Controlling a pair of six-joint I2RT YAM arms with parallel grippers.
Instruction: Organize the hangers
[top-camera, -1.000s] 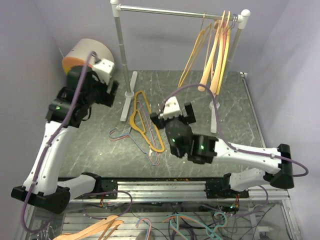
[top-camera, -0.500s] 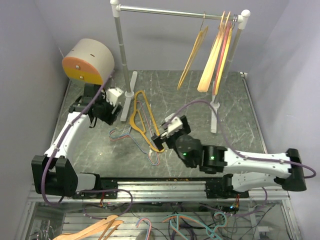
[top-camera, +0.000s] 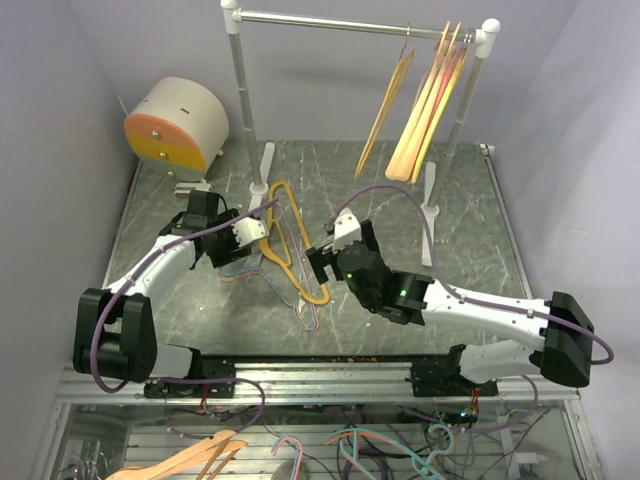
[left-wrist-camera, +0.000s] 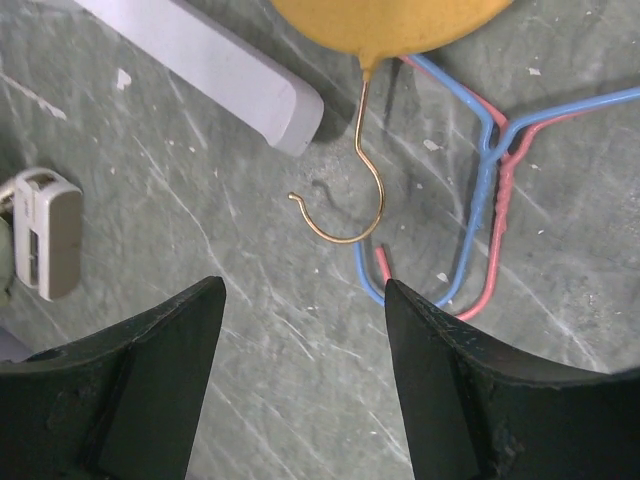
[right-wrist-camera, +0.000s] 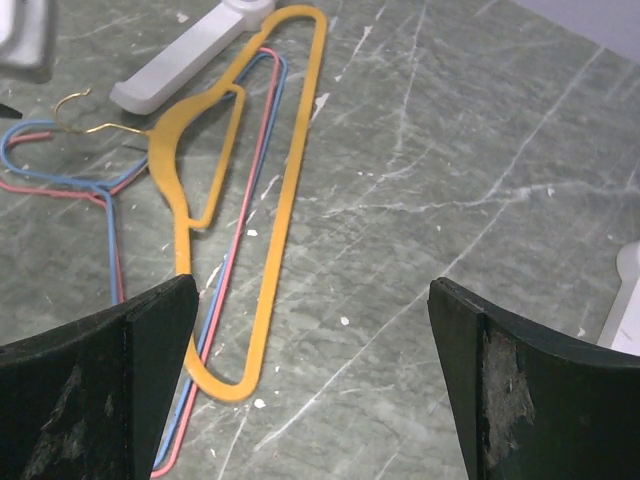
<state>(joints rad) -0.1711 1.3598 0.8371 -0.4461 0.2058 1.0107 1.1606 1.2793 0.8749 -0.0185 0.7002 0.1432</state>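
Cream plastic with an orange face, a round drum sits at the far left corner of the grey marbled table, near the wall. Just in front of it the left arm reaches low over the tabletop. The left gripper has its two dark fingers well apart with nothing between them; it points down at the thin gold hook of a yellow plastic hanger, and that hook lies just ahead of the gap, not inside it. Next to the hook is the white foot of the clothes rail's left post.

The yellow hanger lies flat on the table between the two arms, its long loop running away from the rail foot. Under and beside it lie a blue wire hanger and a pink wire hanger, their necks twisted close together just right of the gold hook.

Right of this small pile, the right gripper hangs over the table with its fingers spread as wide as they go, gripping nothing, with the yellow hanger below and ahead of it.

Further right and back, the rail carries the hanging hangers: peach, orange and yellow ones bunched at its right end, one yellow one slightly apart on their left.
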